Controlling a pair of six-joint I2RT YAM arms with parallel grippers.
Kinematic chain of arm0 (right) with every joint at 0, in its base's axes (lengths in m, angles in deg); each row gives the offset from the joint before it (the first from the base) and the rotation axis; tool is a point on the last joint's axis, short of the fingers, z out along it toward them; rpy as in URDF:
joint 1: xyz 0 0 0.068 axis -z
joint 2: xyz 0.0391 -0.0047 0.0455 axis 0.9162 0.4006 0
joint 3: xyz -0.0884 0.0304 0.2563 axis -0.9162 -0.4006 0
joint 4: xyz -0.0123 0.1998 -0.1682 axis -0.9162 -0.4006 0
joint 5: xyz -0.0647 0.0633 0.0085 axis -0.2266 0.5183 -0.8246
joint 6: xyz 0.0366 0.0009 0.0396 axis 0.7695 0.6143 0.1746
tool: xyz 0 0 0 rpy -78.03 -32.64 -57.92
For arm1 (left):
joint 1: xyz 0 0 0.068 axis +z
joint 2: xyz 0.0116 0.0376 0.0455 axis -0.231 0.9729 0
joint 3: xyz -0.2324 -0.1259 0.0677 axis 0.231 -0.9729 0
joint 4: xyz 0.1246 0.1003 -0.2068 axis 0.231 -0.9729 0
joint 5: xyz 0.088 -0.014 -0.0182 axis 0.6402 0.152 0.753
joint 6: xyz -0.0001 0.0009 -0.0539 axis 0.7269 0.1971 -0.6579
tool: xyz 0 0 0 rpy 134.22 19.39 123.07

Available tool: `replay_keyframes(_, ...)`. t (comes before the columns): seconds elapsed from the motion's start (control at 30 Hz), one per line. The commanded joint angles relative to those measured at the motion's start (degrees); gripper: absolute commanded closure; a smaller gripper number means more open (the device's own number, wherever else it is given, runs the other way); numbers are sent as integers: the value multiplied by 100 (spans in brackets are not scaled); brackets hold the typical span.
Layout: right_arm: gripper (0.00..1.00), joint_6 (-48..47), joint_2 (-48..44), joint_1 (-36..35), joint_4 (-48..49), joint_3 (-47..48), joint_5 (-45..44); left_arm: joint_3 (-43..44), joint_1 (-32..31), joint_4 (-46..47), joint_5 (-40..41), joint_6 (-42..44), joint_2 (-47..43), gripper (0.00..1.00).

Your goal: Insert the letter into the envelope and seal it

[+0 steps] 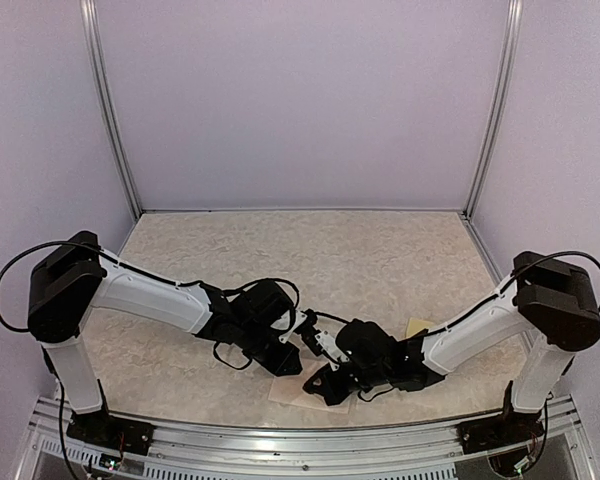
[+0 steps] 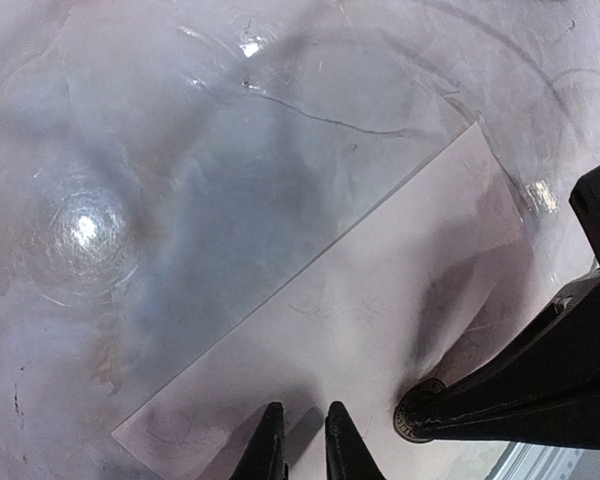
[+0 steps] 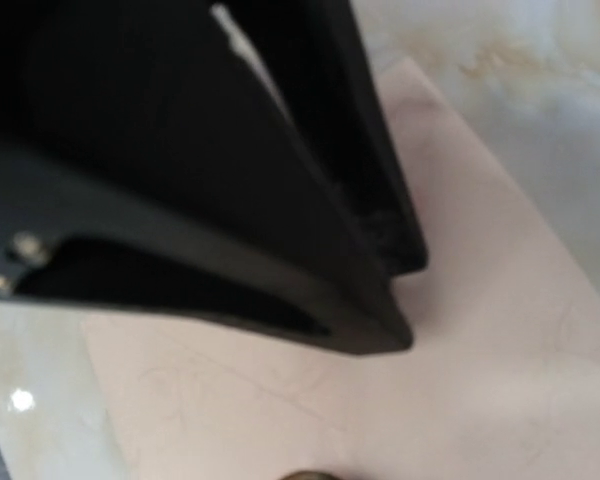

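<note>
Now, envelope (image 2: 380,320): lies flat on the desk (image 2: 180,200) close to its near edge, right under both pincers.
Flap: faint slanted creases in the right wrist view suggest it is folded down; no letter in sight, so likely inside, cannot confirm.
Left pincer (image 2: 303,435): released to a narrow gap with nothing between the 2 fingers, tips low over the envelope's near part.
Right pincer (image 2: 440,408): clenched and empty, its tip down on a small round brown sticker (image 2: 412,425) on the envelope.
Step, my guess: pressing the seal onto the flap.
Handling: thin paper, very light and limp. The desk looks glossy, so it should slide at a nudge, and it will crease if pinched hard.
Where to hold: do not grasp it. Pin it from above with 1 flat tip away from the sticker and rub the seal with the other. If it must be lifted, take a long edge.
Risk: the envelope skates, or the sticker lifts with the tip.
Nearby: yellowish sticker sheet (image 1: 417,327), to the right by the right arm.
</note>
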Motion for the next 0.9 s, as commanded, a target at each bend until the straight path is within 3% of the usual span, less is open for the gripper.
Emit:
replay_keyframes(0.0, 100, -106, 154, -143, -209, 39, 225, 60, 25, -104, 8, 7, 209, 86)
replay_keyframes(0.5, 100, 52, 148, -264, -90, 60, 135, 24, 34, -80, 163, -71, 113, 86)
replay_keyframes(0.67, 100, 301, -481, -265, 200, -301, 3, -359, 53, 234, 568, -456, -753, 75)
replay_keyframes(0.87, 100, 352, -1334, -262, -33, -464, -194, -890, -1, 562, 757, -1100, -2042, 74)
